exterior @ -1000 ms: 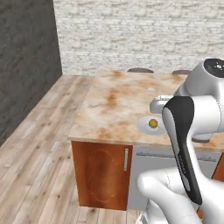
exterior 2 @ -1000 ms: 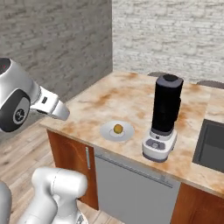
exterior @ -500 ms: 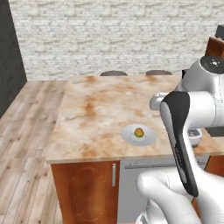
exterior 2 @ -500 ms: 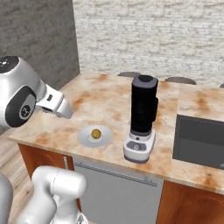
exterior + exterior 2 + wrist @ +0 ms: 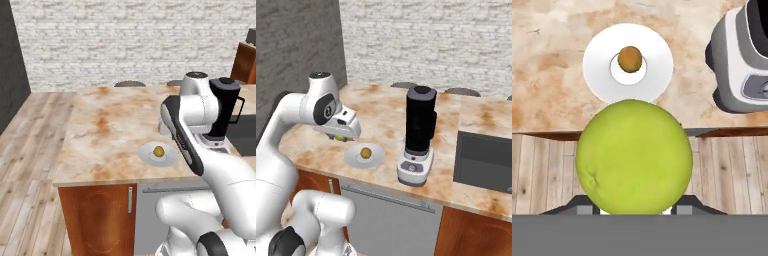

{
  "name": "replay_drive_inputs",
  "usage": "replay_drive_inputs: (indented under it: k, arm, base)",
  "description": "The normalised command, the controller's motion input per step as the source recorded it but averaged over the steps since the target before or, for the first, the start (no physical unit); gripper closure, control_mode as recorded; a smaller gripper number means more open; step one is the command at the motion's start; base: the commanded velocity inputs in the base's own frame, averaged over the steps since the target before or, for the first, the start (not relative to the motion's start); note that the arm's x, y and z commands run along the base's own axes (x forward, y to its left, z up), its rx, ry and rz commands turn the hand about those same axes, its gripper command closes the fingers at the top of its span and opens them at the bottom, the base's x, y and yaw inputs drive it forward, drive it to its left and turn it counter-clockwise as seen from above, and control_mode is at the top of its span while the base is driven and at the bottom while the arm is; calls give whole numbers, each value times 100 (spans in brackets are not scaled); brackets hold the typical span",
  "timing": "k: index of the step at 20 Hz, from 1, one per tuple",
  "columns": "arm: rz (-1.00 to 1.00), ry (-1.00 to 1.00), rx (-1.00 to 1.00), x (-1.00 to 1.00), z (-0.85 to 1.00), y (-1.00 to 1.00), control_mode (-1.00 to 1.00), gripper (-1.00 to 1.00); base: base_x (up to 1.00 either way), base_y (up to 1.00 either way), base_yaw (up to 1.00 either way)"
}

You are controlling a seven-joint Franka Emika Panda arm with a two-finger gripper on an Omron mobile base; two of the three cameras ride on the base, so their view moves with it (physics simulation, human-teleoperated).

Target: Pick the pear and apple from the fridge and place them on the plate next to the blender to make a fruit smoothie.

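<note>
Yellow-green and round, the apple (image 5: 634, 157) sits clamped between the two dark tips of the gripper (image 5: 634, 209), taking up the lower middle of the hand view; in the right base view a sliver of the same green fruit (image 5: 339, 137) peeks out under the white hand, which hangs above the counter (image 5: 381, 112) near its front edge. Beyond the held fruit, the plate (image 5: 598, 70) lies flat on the marbled beige-and-rust countertop, and a small golden-brown fruit, the pear (image 5: 630, 59), rests in its centre. From the left base view the plate (image 5: 149, 155) with the pear (image 5: 159, 151) lies close to the counter's front edge, just beside the robot's forearm. The blender (image 5: 419, 135), a black jug on a pale grey base, stands upright just beside the plate (image 5: 352, 157), apart from it. A dark sink basin (image 5: 483, 161) is set into the counter on the far side of the blender. Wooden plank flooring (image 5: 27, 150) runs alongside the counter, and a pale brick wall (image 5: 125, 40) closes the background.
</note>
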Motion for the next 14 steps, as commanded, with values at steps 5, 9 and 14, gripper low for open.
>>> replay_drive_inputs:
  k: [5, 9, 14]
  arm:
    - [16, 12, 1, 100, -57, 0, -100, 100]
    - [15, 2, 0, 73, -64, 5, -100, 100]
    - [15, -4, 0, 49, -84, 19, -100, 100]
  base:
    - [0, 0, 0]
    - [0, 0, 0]
    - [0, 0, 0]
